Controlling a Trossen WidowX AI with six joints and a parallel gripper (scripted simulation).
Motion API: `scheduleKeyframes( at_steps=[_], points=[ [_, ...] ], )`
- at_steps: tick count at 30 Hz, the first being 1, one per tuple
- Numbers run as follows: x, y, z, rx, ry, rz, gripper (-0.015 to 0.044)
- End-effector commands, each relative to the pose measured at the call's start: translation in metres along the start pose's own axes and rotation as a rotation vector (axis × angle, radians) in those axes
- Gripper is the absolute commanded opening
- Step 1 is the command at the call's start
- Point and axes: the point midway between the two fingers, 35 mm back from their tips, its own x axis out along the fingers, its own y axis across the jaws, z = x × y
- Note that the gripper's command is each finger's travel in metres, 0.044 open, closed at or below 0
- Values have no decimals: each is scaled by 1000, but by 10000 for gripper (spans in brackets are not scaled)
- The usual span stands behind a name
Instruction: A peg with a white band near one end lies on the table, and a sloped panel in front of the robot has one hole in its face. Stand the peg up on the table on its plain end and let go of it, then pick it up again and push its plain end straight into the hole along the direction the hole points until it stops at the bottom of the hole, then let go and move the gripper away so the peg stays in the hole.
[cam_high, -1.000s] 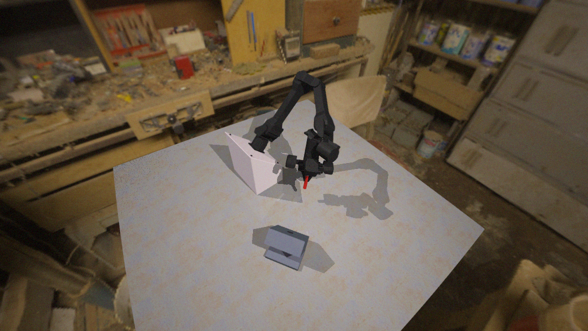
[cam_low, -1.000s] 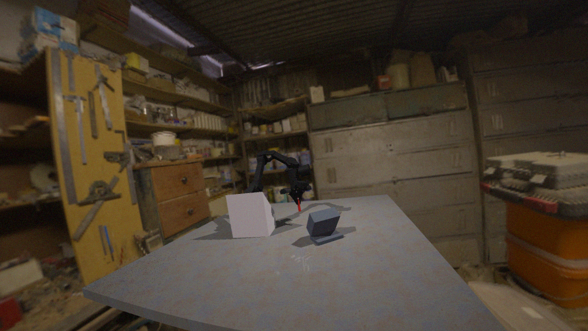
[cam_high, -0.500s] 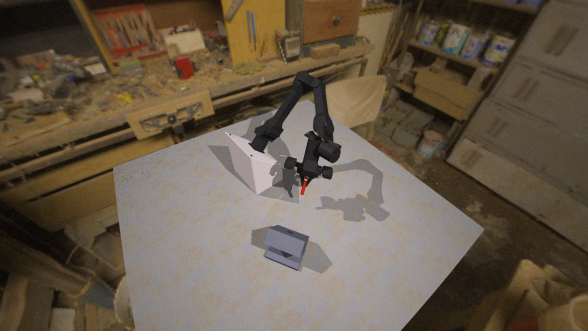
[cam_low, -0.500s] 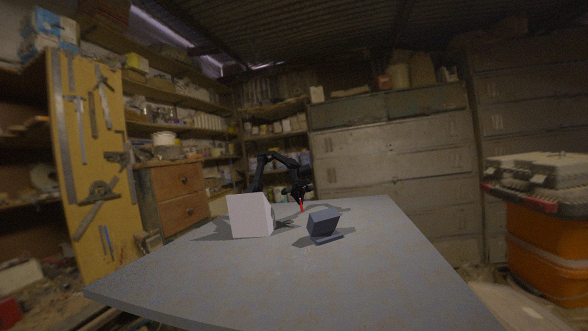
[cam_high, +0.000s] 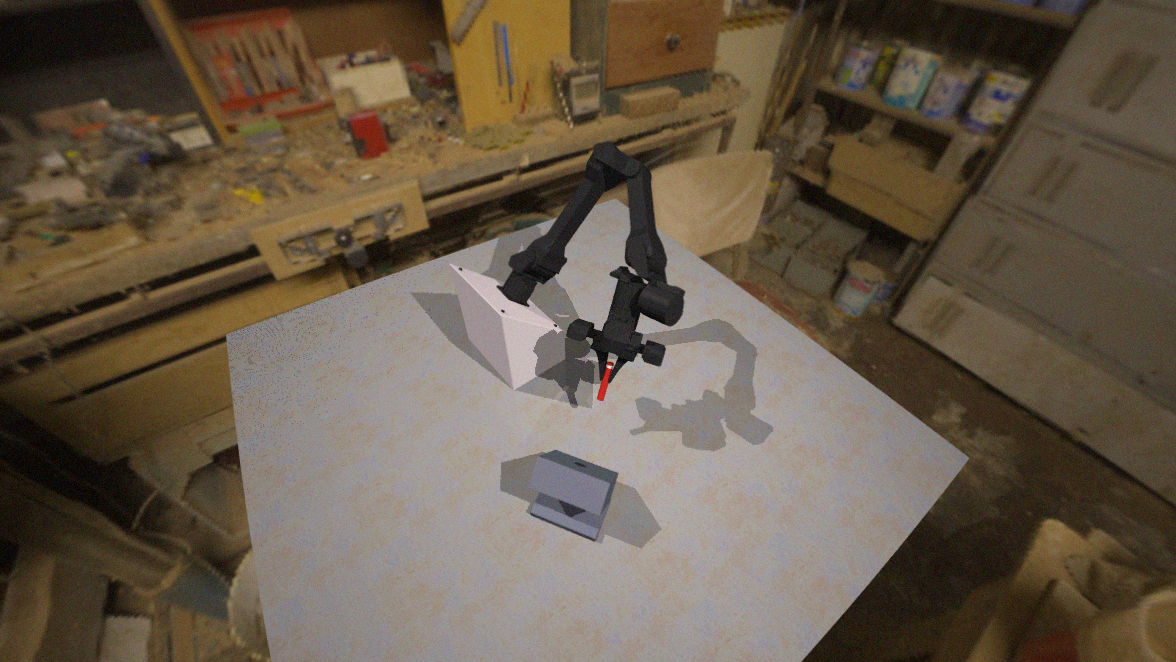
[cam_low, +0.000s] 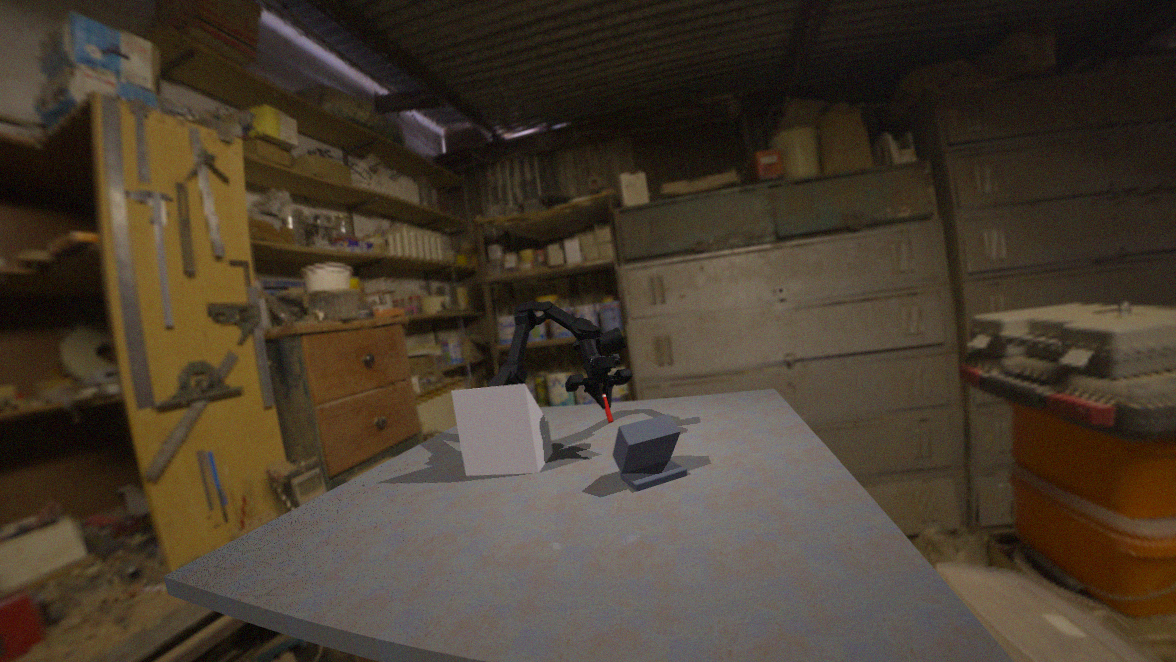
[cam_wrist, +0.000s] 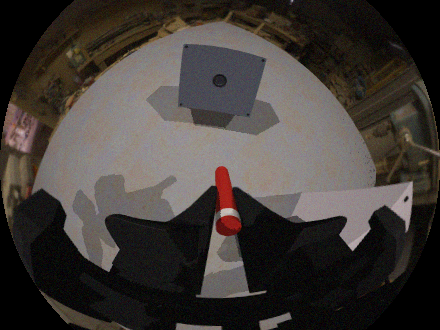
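My gripper (cam_high: 607, 376) (cam_low: 604, 402) (cam_wrist: 224, 191) is shut on the red peg (cam_high: 604, 386) (cam_low: 608, 409) (cam_wrist: 224, 190) and holds it in the air above the table. The peg's white band is at its upper end, close to the fingers, and its plain end points down and a little outward, toward the panel's side. The blue-grey sloped panel (cam_high: 599, 471) (cam_low: 648, 434) (cam_wrist: 200, 92) stands beyond the peg. Its single dark hole (cam_high: 581, 464) (cam_wrist: 219, 80) shows in the middle of its face. The hole does not show in the exterior view.
A pale pink-white block (cam_high: 493, 337) (cam_low: 499, 431) (cam_wrist: 340, 212) with a sloped top stands beside the arm, on the left in the top and exterior views and at the lower right in the wrist view. The table (cam_high: 370, 509) (cam_low: 526, 559) (cam_wrist: 125, 135) carries both it and the panel.
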Motion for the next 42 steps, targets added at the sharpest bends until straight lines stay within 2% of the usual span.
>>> scheduleKeyframes(
  at_steps=[1,25,42],
  points=[
    [4,-2,5,30,-35,-10,0],
    [5,6,46,235,-296,36,0],
    [20,9,59,261,-327,47,0]
  ],
)
